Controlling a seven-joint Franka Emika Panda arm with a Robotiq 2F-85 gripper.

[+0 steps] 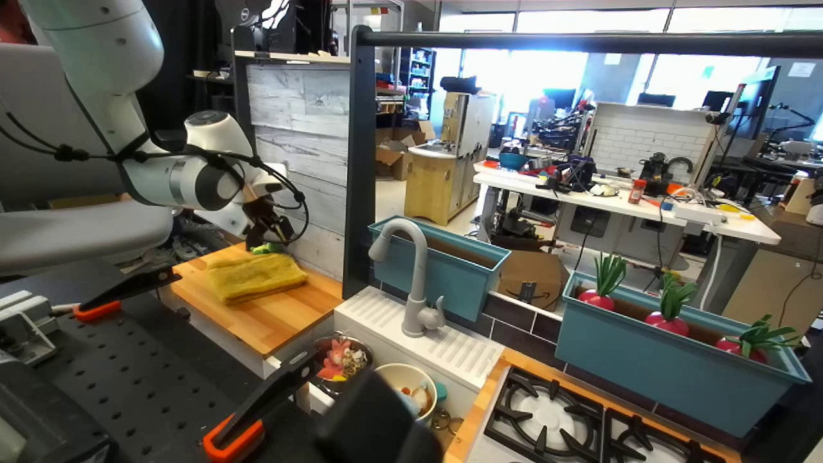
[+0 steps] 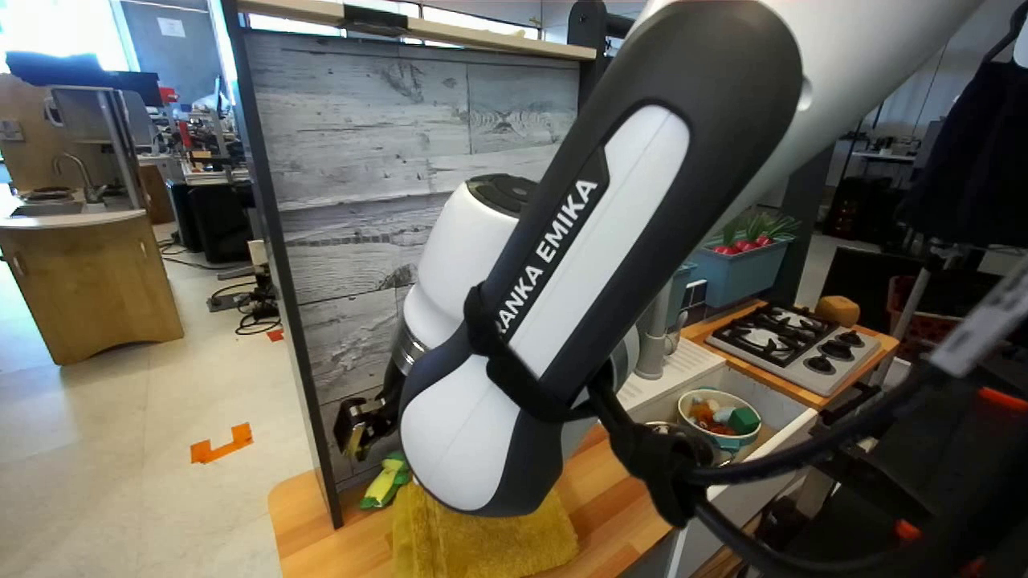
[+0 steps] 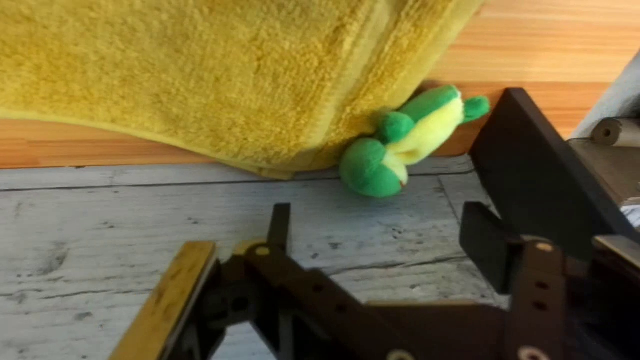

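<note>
Towel: thick looped cloth, rough, matt. Toy: soft plush fabric. Countertop: smooth wood, slight sheen. Wall panel: weathered-wood look, matt. Gripper: hard matt finish, dull metallic glints. Arm: smooth plastic-looking shell, soft gloss. Faucet: smooth matt plastic look. Planters: smooth plastic look. Radishes: glossy skin. Burner grates: matt metal look.

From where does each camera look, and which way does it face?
In an exterior view, the camera seems raised near the stove, looking past the faucet toward windows; the arm shows at left.
In an exterior view, the camera seems close to the arm, facing the grey plank panel; the arm fills the middle.
The wrist view comes from the arm's end, facing the yellow towel, green toy and panel; the open gripper shows at bottom.
Both exterior views share stove and faucet; all three show towel and toy.
</note>
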